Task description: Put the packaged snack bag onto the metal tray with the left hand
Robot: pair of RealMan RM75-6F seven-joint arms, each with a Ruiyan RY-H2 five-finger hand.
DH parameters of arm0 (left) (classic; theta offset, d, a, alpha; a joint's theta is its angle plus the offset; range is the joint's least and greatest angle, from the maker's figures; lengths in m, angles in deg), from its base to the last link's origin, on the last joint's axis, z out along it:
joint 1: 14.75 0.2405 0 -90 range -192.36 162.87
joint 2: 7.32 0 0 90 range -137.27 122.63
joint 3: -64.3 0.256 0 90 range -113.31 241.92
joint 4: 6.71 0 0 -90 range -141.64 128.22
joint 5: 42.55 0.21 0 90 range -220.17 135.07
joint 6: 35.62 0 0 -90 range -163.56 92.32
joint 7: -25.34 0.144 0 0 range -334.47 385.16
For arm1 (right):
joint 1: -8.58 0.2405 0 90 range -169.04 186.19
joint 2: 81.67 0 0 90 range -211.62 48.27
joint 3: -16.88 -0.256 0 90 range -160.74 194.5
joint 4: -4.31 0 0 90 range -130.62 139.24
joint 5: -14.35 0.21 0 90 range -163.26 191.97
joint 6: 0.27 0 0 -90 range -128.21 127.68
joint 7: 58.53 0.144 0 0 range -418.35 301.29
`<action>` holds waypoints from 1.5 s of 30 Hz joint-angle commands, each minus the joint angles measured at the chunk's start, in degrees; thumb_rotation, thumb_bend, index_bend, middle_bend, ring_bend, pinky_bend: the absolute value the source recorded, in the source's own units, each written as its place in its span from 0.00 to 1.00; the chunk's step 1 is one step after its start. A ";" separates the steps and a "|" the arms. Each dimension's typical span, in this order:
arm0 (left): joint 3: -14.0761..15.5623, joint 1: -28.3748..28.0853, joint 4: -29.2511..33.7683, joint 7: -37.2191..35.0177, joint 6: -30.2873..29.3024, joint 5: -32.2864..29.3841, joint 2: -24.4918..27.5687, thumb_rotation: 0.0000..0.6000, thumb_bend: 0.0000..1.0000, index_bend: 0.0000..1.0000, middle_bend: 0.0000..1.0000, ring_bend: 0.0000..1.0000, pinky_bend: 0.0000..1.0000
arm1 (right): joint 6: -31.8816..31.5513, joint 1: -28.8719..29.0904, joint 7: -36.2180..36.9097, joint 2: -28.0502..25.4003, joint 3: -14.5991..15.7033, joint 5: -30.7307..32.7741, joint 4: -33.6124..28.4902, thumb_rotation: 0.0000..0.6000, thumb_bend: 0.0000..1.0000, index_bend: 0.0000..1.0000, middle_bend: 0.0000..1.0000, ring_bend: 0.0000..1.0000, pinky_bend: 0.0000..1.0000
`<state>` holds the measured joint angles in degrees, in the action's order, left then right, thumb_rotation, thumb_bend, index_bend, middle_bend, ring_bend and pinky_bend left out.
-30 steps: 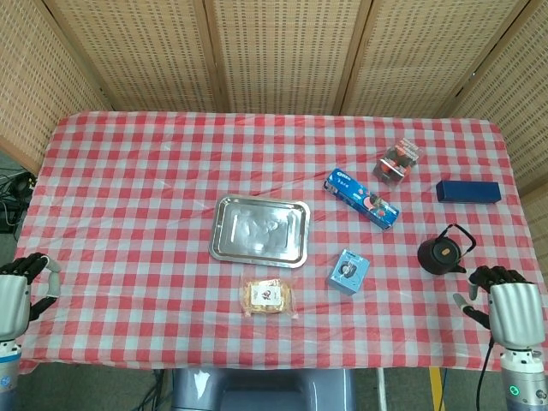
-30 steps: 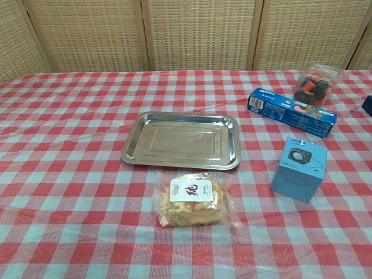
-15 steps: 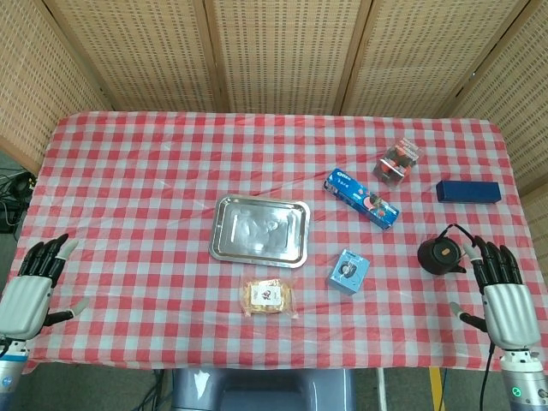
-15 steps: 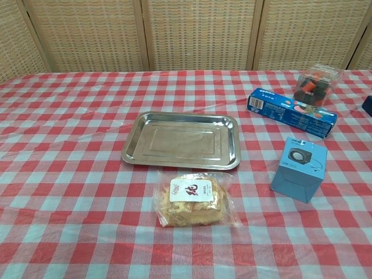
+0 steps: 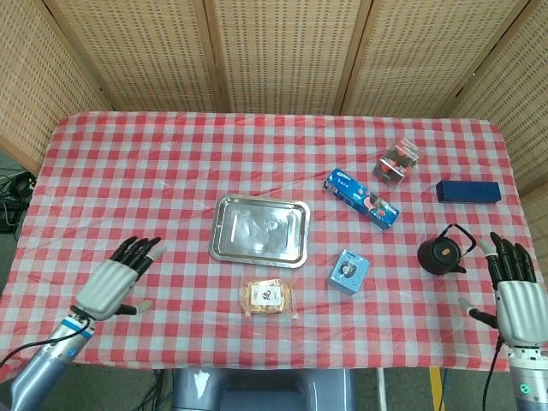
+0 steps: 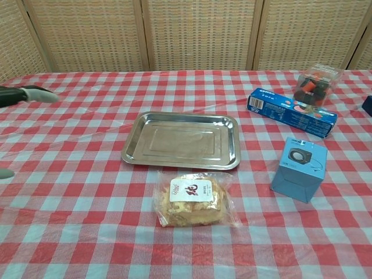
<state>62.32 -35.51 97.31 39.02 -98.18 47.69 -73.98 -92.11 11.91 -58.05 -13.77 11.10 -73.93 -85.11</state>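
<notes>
Woven screens back a table under red-checked cloth [image 5: 154,188]. Over its near left part the left hand [image 5: 116,280] hovers palm down, fingers spread, holding nothing. At the right edge the right hand [image 5: 514,295] is likewise splayed and empty, beside a black kettle [image 5: 443,252]. Just in front of the metal tray [image 5: 259,230] lies the snack bag [image 5: 269,297], well apart from both hands

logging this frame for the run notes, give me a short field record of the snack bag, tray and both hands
snack bag: flat on the checked tablecloth, just in front of the tray, not held
metal tray: nothing on it
left hand: over the table left of the tray, fingers spread, holds nothing
right hand: at the table's right edge near the black kettle, fingers spread
task step: bag not yet grasped
</notes>
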 commanded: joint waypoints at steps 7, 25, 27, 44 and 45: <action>-3.05 -8.22 4.62 15.11 8.52 -6.75 -8.09 1.00 0.16 0.01 0.00 0.00 0.00 | -0.61 -0.41 2.59 -0.89 -1.13 1.33 -0.30 1.00 0.07 0.08 0.00 0.00 0.00; -5.46 -19.87 1.67 31.28 14.28 -27.35 -20.54 1.00 0.13 0.01 0.00 0.00 0.01 | -0.31 -0.77 6.76 -2.21 -2.54 3.56 -0.36 1.00 0.07 0.10 0.00 0.00 0.00; -5.68 -21.47 1.32 33.28 13.91 -30.02 -22.36 1.00 0.13 0.01 0.00 0.00 0.01 | -0.26 -0.83 7.57 -2.43 -2.74 3.85 -0.38 1.00 0.07 0.10 0.00 0.00 0.00; -6.05 -34.15 -4.29 47.91 5.76 -51.13 -35.91 1.00 0.13 0.04 0.00 0.00 0.02 | -0.18 -1.63 15.78 -4.88 -3.93 5.17 -0.43 1.00 0.07 0.11 0.00 0.00 0.00; -5.97 -34.81 -4.66 48.43 5.33 -51.93 -36.37 1.00 0.13 0.04 0.00 0.00 0.03 | -0.13 -1.65 16.12 -4.95 -3.97 5.23 -0.37 1.00 0.07 0.11 0.00 0.00 0.00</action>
<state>56.28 -69.20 93.45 86.50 -92.00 -3.01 -109.41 -92.26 10.30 -42.06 -18.64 7.18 -68.74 -85.53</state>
